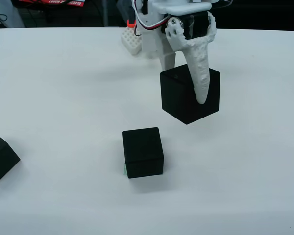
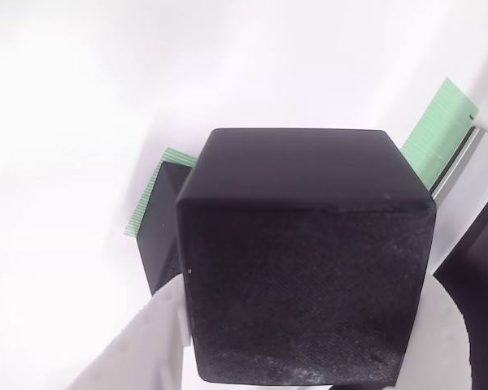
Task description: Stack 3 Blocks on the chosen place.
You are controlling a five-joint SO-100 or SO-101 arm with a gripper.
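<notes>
1. in the view from the front, my gripper [image 1: 188, 95] hung above the white table [image 1: 63, 88] with a black cube [image 1: 190, 95] clamped between its 2 fingers, the cube tilted and clear of the surface.
2. my near white finger [image 1: 200, 68] ran down across the cube's front face, its tip ending near the middle of that face; the other finger sat behind the cube, mostly hidden.
3. in the view that rides on the gripper, the held cube [image 2: 305, 260] loomed large, with my white pads pressed against its left [image 2: 142, 341] and right [image 2: 443, 341] lower sides.
4. a second black cube [image 1: 143, 152] rested on the table, lower and to the left of the held one in the front view, and apart from it.
5. in the riding view that second cube [image 2: 167, 236] showed just left of the held cube, sitting on the green striped patch [image 2: 144, 203], whose edge stuck out along the cube's left side.
6. another green striped strip [image 2: 439, 130] showed at the upper right of the riding view; i could not tell what it belonged to.
7. a third black cube [image 1: 0, 159] sat at the left edge of the front view, well apart from my fingers.
</notes>
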